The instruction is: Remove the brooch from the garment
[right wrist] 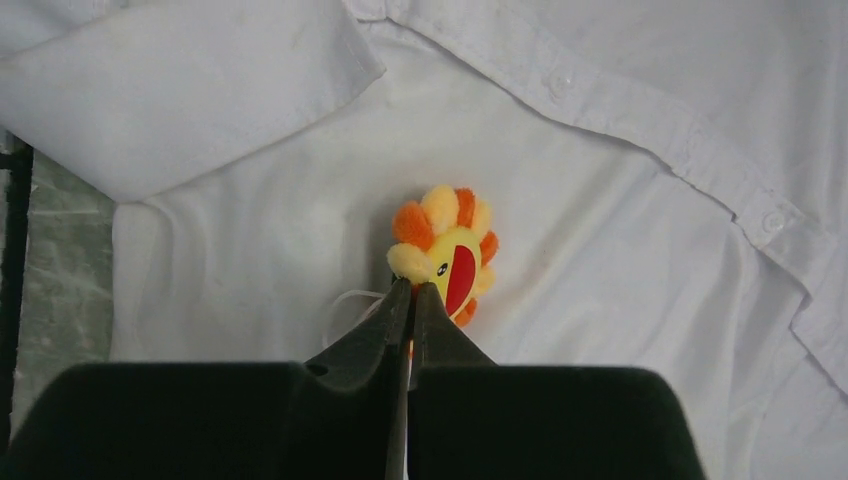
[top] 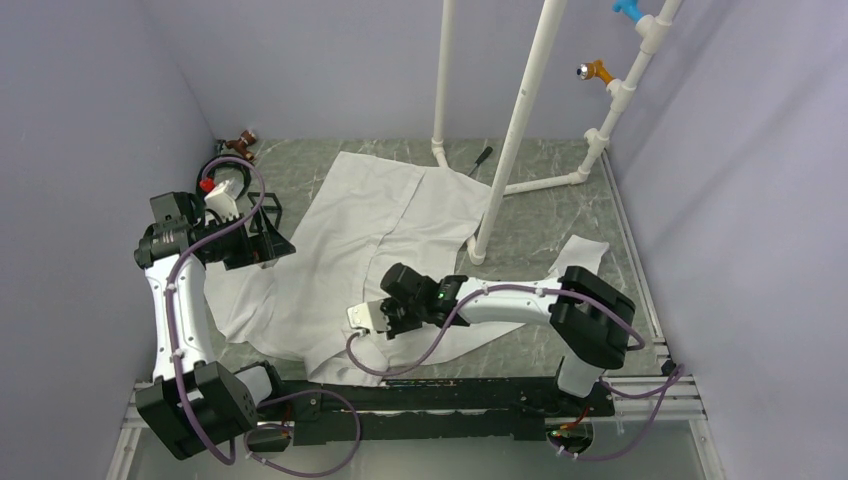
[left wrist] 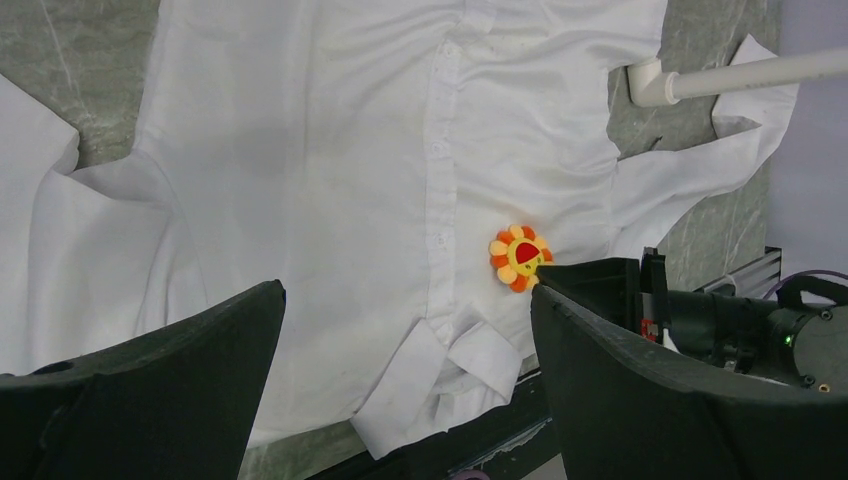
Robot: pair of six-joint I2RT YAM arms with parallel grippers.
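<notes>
Right gripper [right wrist: 410, 296] jaws pressed together, tips touching near edge of brooch [right wrist: 445, 262] (petal pinched? unclear). Brooch lies straight ahead of tips, on garment [right wrist: 620, 260]. Left gripper [left wrist: 405, 300] spread wide, farther off.

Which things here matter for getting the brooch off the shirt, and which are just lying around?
Job: brooch, garment, right gripper shut at the brooch's edge.
Lying about: white pipe rack, orange peg, blue peg, small brown object, black stick.
</notes>
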